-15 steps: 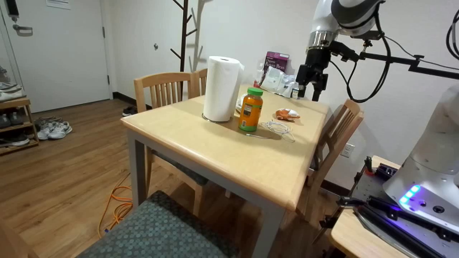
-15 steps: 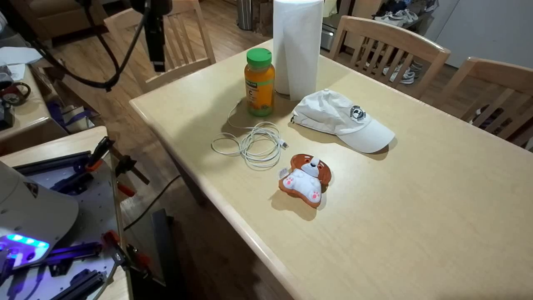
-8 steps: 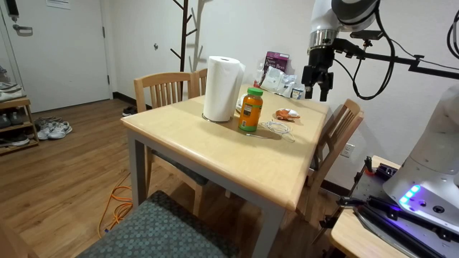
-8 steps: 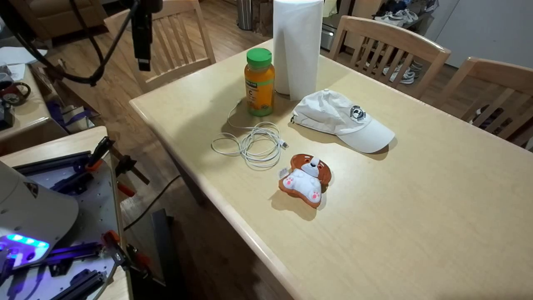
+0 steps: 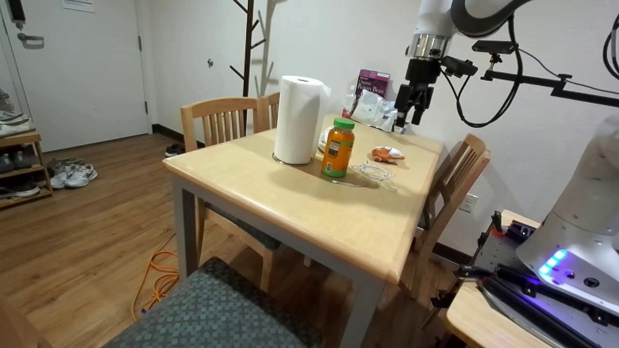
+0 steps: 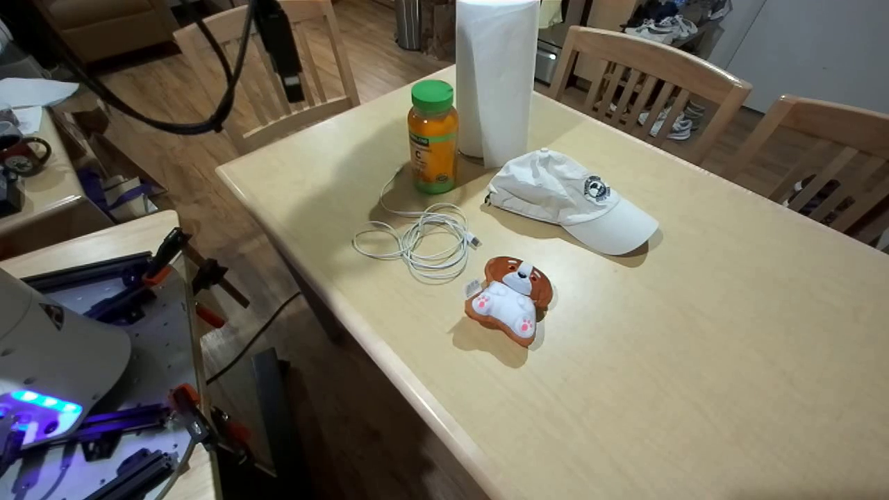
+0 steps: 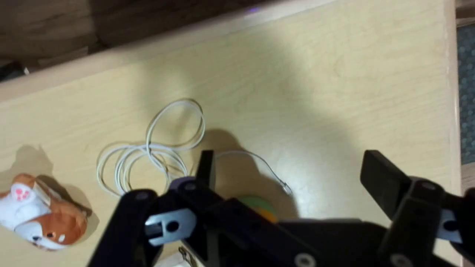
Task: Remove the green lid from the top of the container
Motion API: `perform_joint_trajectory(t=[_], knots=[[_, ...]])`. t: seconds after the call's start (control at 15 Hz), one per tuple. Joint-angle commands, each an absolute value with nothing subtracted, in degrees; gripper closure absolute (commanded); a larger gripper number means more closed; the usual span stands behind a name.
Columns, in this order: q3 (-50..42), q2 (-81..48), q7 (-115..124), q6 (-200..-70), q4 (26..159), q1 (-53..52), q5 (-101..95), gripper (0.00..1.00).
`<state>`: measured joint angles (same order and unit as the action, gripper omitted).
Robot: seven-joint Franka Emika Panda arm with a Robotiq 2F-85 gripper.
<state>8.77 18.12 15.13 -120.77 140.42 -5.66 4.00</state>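
Observation:
The container [image 5: 337, 153] is an orange bottle with a dark label, standing upright on the table; it also shows in an exterior view [image 6: 434, 149]. The green lid [image 5: 344, 123] sits on top of it and shows in an exterior view too [image 6: 432, 95]. My gripper [image 5: 408, 121] is open and empty, in the air apart from the container, pointing almost straight down. Only a fingertip of the gripper [image 6: 293, 89] shows at the upper left there. In the wrist view, the open fingers [image 7: 289, 163] hide most of the container [image 7: 266, 214]; the lid is hidden.
A tall white paper roll [image 6: 496, 83] stands right beside the container. A white cable [image 6: 434, 243], a white cap [image 6: 569, 201] and a brown-white dog plush [image 6: 510, 298] lie on the table [image 6: 667, 389]. Bags [image 5: 375, 111] and a purple box [image 5: 372, 82] stand at the table's far end.
My gripper first shifted away from the container, then moved back toward it and turned. The container, lid and other table objects have not moved.

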Motion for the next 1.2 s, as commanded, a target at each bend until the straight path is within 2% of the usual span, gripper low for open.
perform_joint_trajectory(t=[0.0, 0.2, 0.33, 0.6, 0.8, 0.87, 1.13], knots=[[9.2, 18.12, 15.12, -121.78, 140.01, -5.81, 3.36, 0.0], [9.66, 18.12, 15.12, -122.17, 139.64, -6.17, 2.88, 0.0], [9.68, 16.94, 12.2, -128.62, 139.85, -5.83, -0.34, 0.0], [7.29, 7.96, 11.16, -134.65, 130.74, -3.86, -2.29, 0.0], [4.98, 2.84, 9.35, -132.52, 124.55, -4.12, 2.07, 0.0], [5.62, 7.05, 11.67, -133.46, 128.95, -4.45, -0.17, 0.0], [5.2, 5.08, 10.69, -132.22, 127.16, -4.77, 1.11, 0.0]])
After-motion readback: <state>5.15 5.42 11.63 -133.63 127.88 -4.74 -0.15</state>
